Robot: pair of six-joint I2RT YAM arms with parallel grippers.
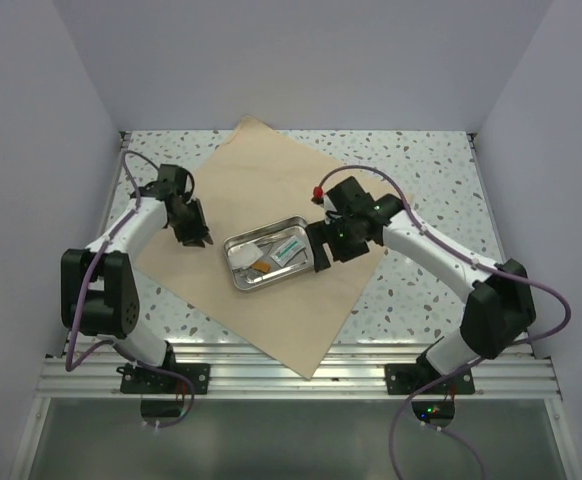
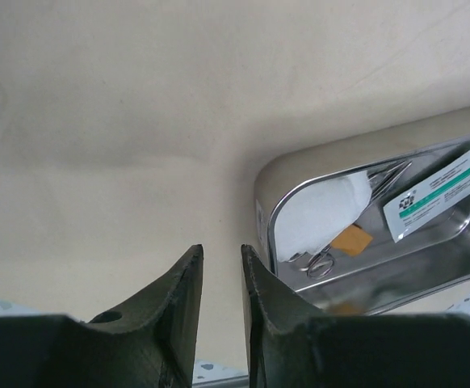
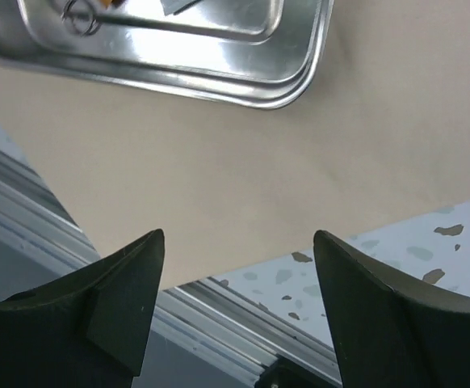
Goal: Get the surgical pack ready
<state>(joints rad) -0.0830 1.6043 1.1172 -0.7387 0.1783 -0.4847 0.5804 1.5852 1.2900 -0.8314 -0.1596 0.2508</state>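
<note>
Both grippers hover over the tan sheet [image 1: 271, 180]: left gripper [image 2: 221, 279] nearly closed, empty; right gripper [image 3: 239, 303] spread wide. Between them sits the steel tray [image 1: 233, 247] holding gauze [image 2: 324, 212], scissors [image 2: 320, 260] and a packet [image 2: 434, 192].

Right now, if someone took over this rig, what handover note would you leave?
Left gripper: nearly shut, empty, above the tan sheet left of the steel tray.
Right gripper: open, empty, at the tray's right end.
Tray sits mid-sheet holding gauze, scissors and a green-striped packet.
Done: tray loaded.
Left: apparently folding the sheet over the tray; it still lies flat.
</note>
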